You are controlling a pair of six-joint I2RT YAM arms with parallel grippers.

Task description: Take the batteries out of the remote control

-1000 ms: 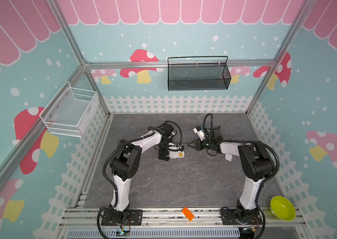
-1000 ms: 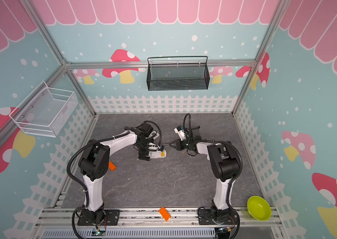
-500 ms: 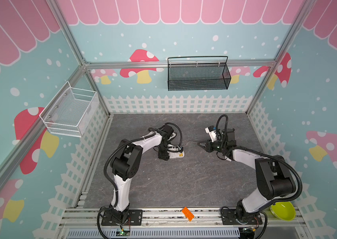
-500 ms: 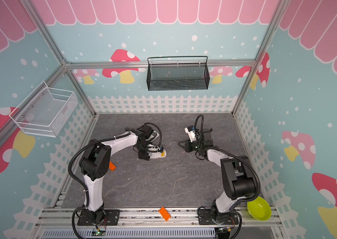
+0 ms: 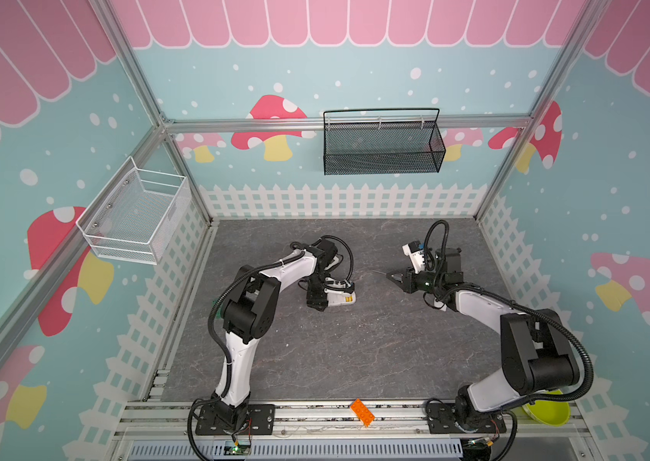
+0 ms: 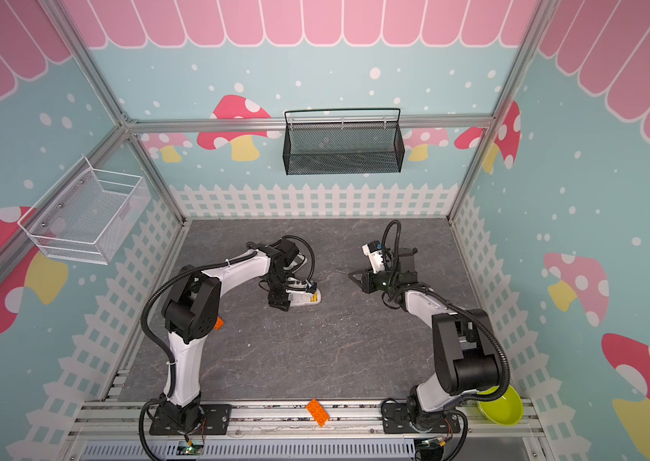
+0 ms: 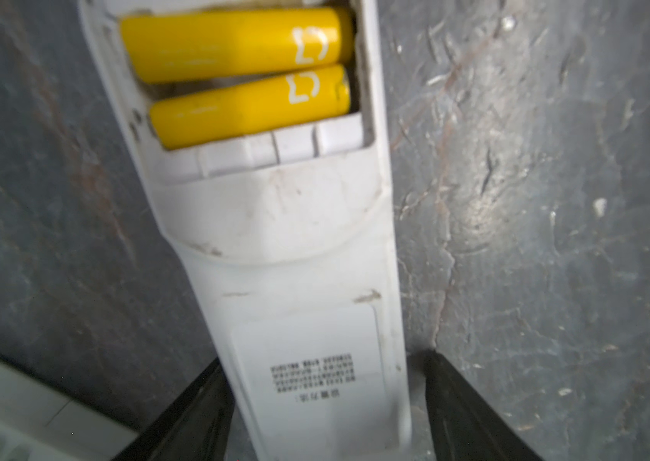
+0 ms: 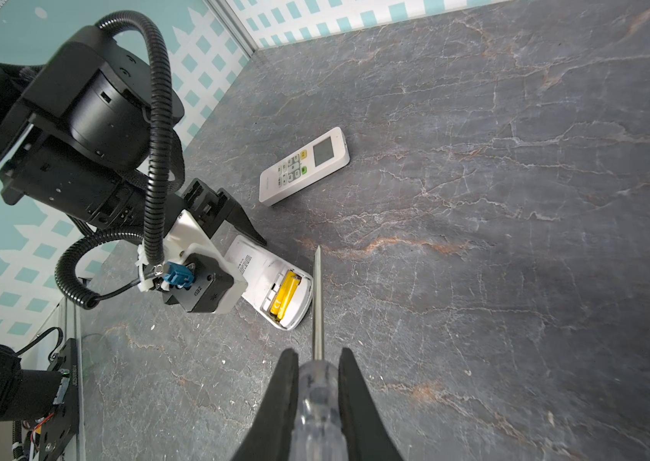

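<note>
Where remote compartment [image 7: 295,149] gapes open, two yellow batteries [image 7: 235,44] lie inside

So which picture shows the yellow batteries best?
The left wrist view: the yellow batteries lie big in the open remote. The right wrist view shows them small; both top views, only a yellow speck.

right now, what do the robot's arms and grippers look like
Both the left arm and right arm have white shells over bulky black joints, with a black ribbed cable hose looping along each. The left gripper and right gripper have black, tapered, wedge-shaped fingers. The left wrist's black-and-white camera block carries a blue connector.
</note>
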